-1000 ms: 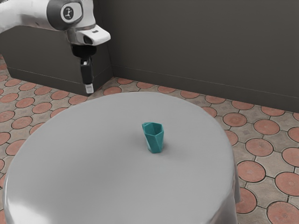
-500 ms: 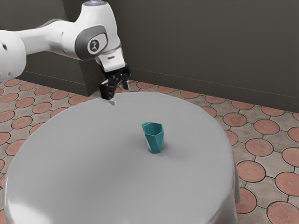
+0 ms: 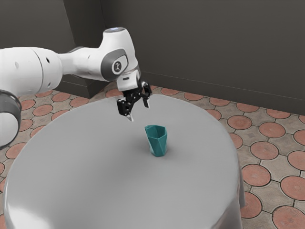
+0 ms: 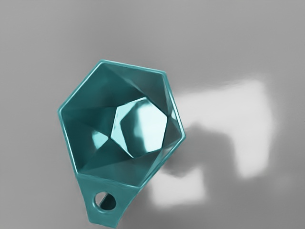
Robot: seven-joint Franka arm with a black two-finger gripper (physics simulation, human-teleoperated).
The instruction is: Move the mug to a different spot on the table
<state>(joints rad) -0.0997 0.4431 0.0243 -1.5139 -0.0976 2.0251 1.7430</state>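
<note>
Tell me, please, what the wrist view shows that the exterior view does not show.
The wrist view adds the faceted inside of the teal mug, down to its bottom, and its handle with a round hole, seen from above. The exterior view adds the white arm, the black gripper, open in the air and apart from the mug, the tiled floor and the dark wall. Both share the teal mug standing upright on the grey table.

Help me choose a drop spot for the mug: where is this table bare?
The table is bare nearly everywhere: the broad stretch from the mug to the near rim, and the whole exterior view's left side. The strip between mug and that view's right rim is narrower. Busiest is just behind the mug, where the open gripper hovers.
</note>
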